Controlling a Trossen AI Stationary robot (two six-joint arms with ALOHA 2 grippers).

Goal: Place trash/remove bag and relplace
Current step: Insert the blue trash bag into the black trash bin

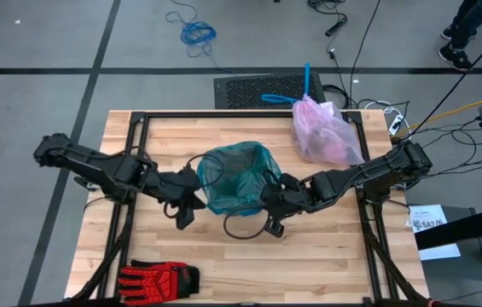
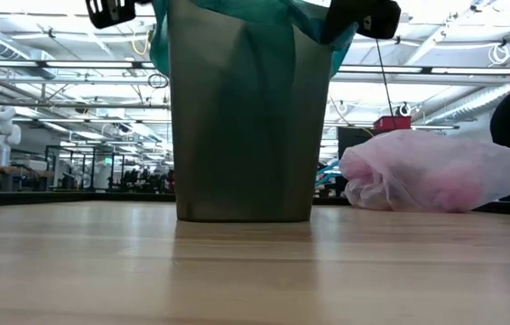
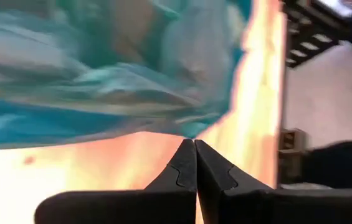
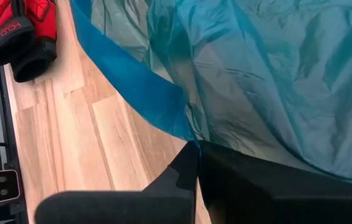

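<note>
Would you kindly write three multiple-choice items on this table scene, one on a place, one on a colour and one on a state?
1. Where does the pale pink translucent plastic bag with blue drawstrings lie?
A. inside the bin
B. on the wooden table's far right corner
C. on the floor

2. What colour is the thin plastic liner draped over the tall grey bin?
A. teal-green
B. yellow
C. white

3. How do the left claw's fingers stand?
A. wide open
B. shut together, pinching the liner's edge
C. clamped on the red and black work glove

Answers: 1 B, the high view shows it there, beside the bin. 2 A, every view shows teal film. 3 B, the left wrist view shows the fingertips meeting on the liner's edge.
</note>
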